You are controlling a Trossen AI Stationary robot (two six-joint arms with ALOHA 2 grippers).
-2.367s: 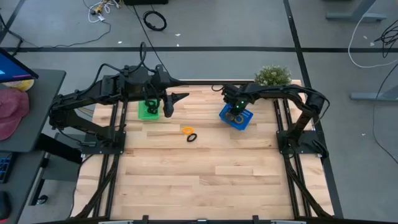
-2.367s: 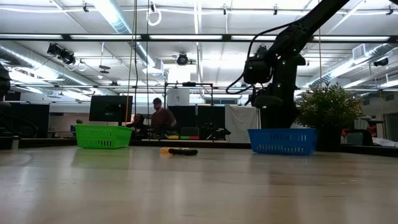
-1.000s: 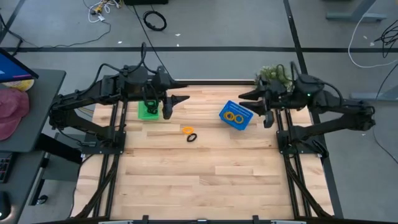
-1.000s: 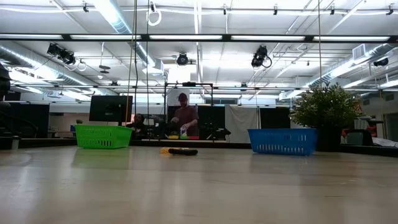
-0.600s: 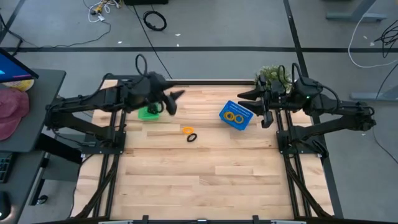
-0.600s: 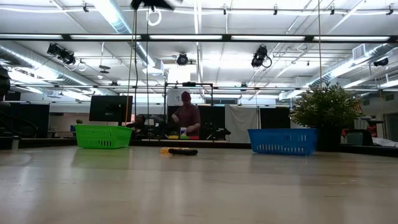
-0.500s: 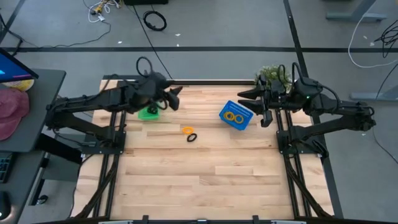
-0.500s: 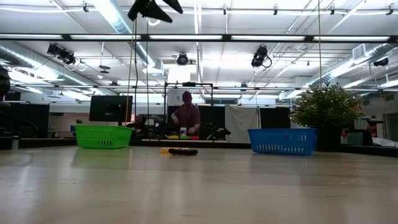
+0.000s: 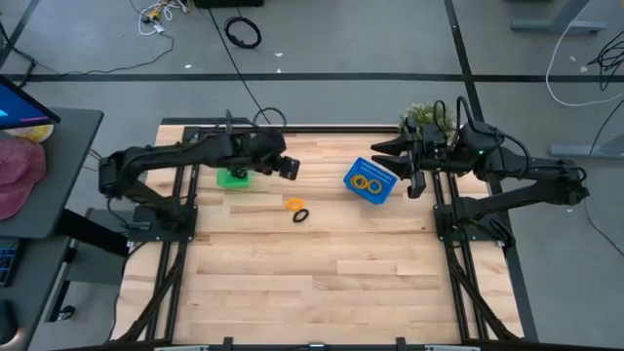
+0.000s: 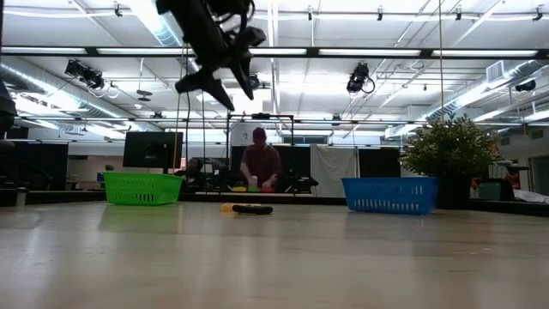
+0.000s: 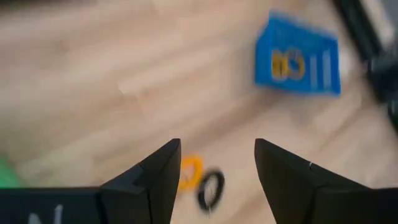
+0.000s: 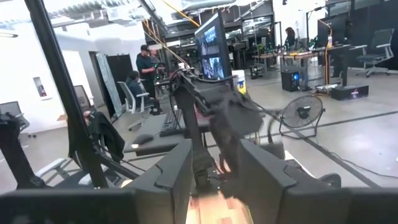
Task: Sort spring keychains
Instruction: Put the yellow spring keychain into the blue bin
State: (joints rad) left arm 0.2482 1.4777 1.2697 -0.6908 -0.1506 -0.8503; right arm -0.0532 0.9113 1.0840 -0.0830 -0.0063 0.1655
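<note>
An orange spring keychain (image 9: 293,204) and a black one (image 9: 299,215) lie side by side on the wooden table; they also show in the left wrist view, orange (image 11: 189,171) and black (image 11: 210,188). Two yellow keychains (image 9: 368,182) lie in the blue basket (image 9: 384,189). My left gripper (image 9: 290,167) hangs open and empty in the air, above and a little to the far side of the two loose keychains, fingers (image 11: 158,171) pointing down at them. My right gripper (image 9: 382,158) is open and empty, held high at the table's far right, beside the blue basket.
A green basket (image 9: 232,176) stands at the far left, under my left arm. A potted plant (image 9: 429,118) stands at the far right corner. The near half of the table (image 9: 312,283) is bare wood. A person (image 10: 260,163) stands in the room beyond.
My left gripper has come down, tipping its fingers downward, and now hangs over the two loose keychains. The keychains and baskets have stayed in place.
</note>
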